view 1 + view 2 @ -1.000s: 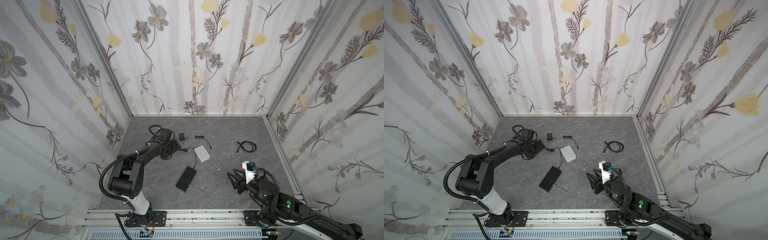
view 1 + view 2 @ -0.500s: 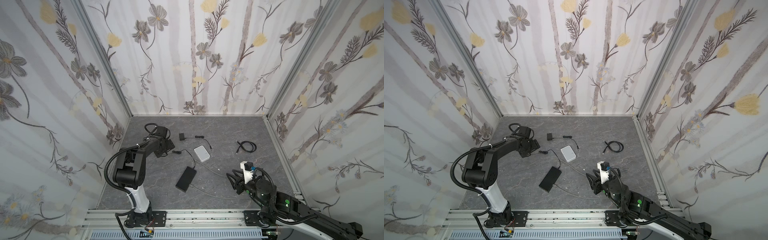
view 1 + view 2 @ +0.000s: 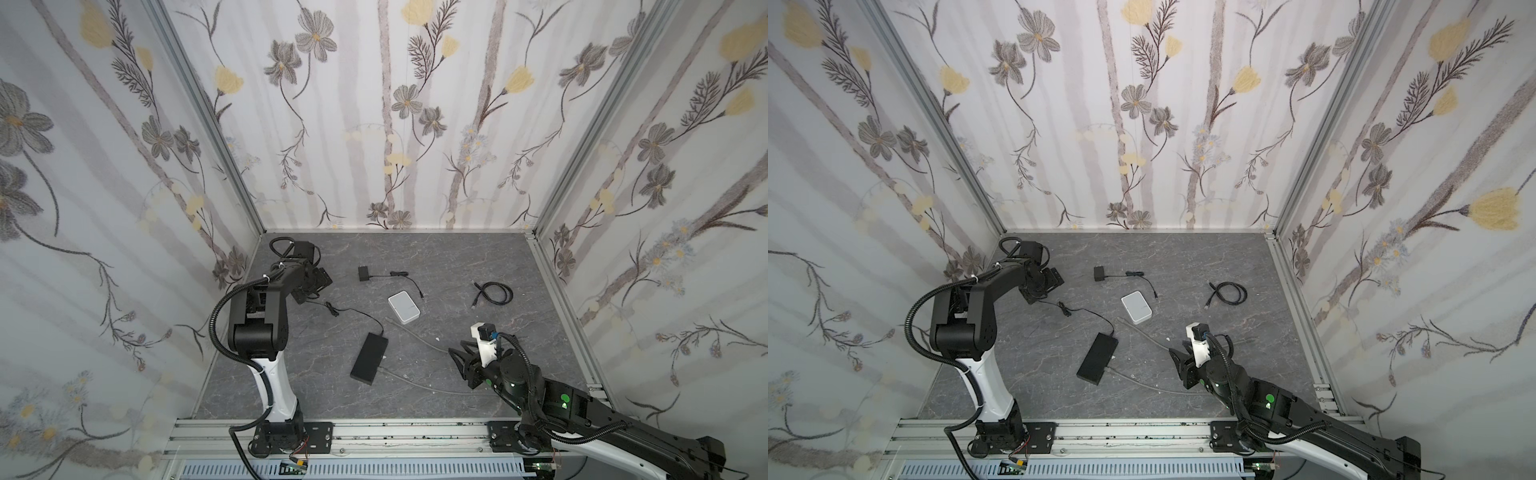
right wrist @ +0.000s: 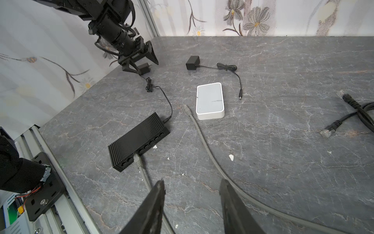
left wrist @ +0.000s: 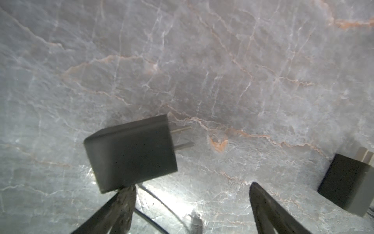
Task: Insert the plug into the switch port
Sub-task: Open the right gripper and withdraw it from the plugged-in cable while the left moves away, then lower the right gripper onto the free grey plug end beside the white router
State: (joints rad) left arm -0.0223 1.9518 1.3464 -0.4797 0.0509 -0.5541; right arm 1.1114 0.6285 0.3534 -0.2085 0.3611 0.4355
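Toward the desk's front edge, your right fingers stand apart and empty above the grey cable, which looks limp. Its free plug should be light and rigid with a fragile clip, so pinch the boot behind it. It lies well ahead, just beside the white switch. Near the far left corner, your left fingers gape by a black adapter.
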